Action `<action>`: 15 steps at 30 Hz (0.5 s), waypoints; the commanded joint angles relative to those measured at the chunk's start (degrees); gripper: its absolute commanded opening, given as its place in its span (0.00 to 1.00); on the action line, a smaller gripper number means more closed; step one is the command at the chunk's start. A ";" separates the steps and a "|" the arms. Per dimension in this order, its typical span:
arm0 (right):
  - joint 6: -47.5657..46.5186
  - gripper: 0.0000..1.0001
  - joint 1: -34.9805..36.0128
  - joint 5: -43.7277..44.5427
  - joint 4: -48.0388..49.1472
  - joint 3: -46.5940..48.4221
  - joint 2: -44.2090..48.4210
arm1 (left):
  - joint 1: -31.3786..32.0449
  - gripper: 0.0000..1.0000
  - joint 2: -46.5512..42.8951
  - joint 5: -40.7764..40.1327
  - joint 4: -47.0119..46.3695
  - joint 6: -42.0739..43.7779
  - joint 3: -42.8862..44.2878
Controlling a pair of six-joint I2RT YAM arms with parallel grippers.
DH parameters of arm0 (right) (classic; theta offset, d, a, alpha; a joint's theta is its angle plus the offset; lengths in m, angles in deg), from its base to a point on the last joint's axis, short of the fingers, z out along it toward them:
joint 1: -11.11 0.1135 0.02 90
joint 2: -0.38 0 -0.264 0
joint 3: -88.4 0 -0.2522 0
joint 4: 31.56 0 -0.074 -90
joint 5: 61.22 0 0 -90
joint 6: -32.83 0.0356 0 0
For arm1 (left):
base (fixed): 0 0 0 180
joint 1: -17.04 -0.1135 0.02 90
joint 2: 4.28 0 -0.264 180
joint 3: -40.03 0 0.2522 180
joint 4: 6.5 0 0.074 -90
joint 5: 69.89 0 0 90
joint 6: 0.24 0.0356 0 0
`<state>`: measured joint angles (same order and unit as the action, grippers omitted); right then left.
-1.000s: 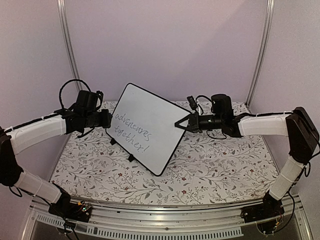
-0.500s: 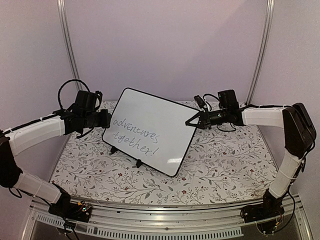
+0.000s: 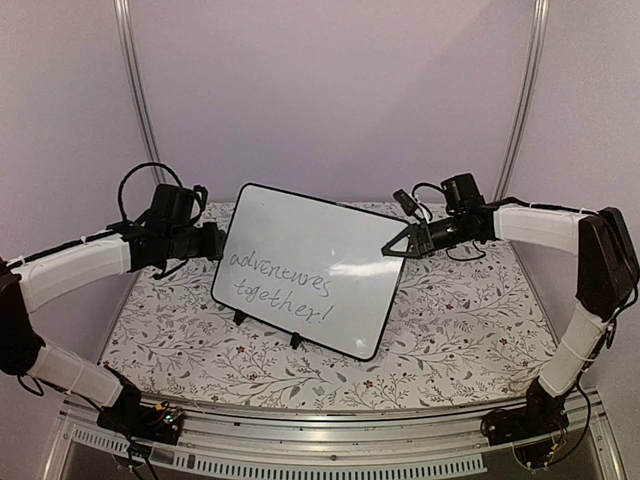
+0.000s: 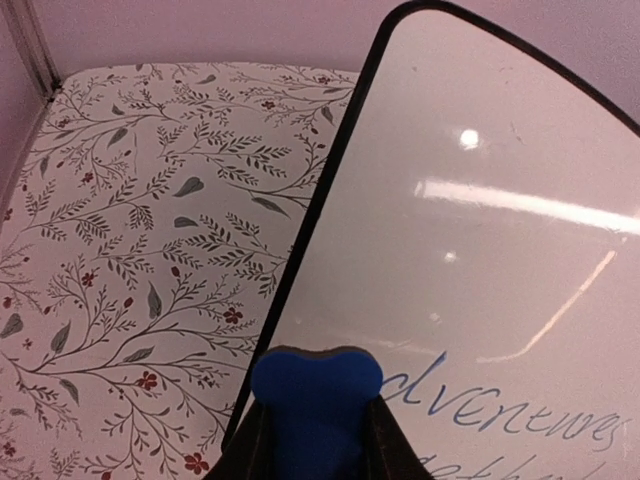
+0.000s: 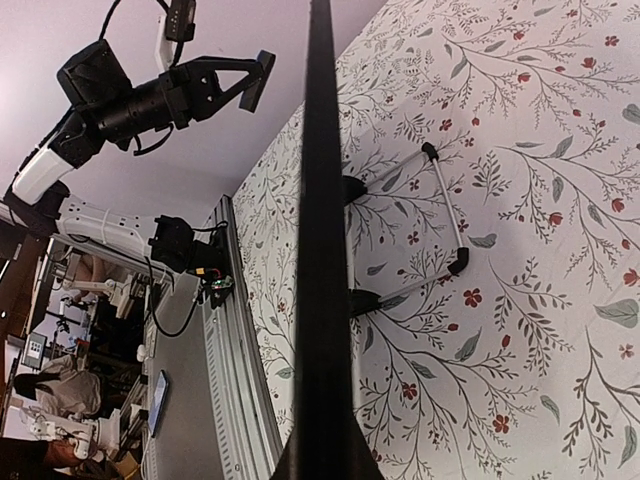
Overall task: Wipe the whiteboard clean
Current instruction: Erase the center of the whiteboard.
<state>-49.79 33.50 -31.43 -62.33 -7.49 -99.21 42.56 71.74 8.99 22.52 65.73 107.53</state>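
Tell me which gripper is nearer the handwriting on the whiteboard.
Left. The left gripper, holding a blue eraser, sits at the left edge of the whiteboard, beside the start of the handwriting. The right gripper clamps the right edge, blank board between it and the words.

Whiteboard [image 3: 310, 265] stands mid-table [image 3: 460, 335] on its feet [image 3: 296, 341], face toward the arm bases. Writing [image 3: 278, 287] sits in the lower left part of the face. Left gripper [image 3: 216, 242] is at the whiteboard's left edge, with the eraser [image 4: 314, 400] between its fingers, its tip over the frame beside the first letters. Right gripper [image 3: 394, 247] is at the upper right corner, with the whiteboard's edge between its fingers. Wire stand [image 5: 443, 205] is behind the whiteboard, on the table. One arm on each side.
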 commanded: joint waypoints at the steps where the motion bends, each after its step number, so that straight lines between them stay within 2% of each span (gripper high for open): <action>1: -2.15 0.00 -0.68 1.77 -3.03 -2.51 5.28 | 0.15 0.00 0.05 2.28 -2.78 -0.84 -2.27; 6: -3.18 0.00 -0.68 3.37 -3.35 -3.44 7.55 | 0.54 0.00 2.43 3.25 -5.97 1.30 -4.89; 15: -4.42 0.00 -0.68 3.25 -4.00 -3.28 7.40 | 0.65 0.00 6.63 5.34 -3.55 7.59 0.62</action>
<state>-52.56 33.43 -27.91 -65.20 -10.57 -93.83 42.91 76.88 12.77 19.05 69.58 104.49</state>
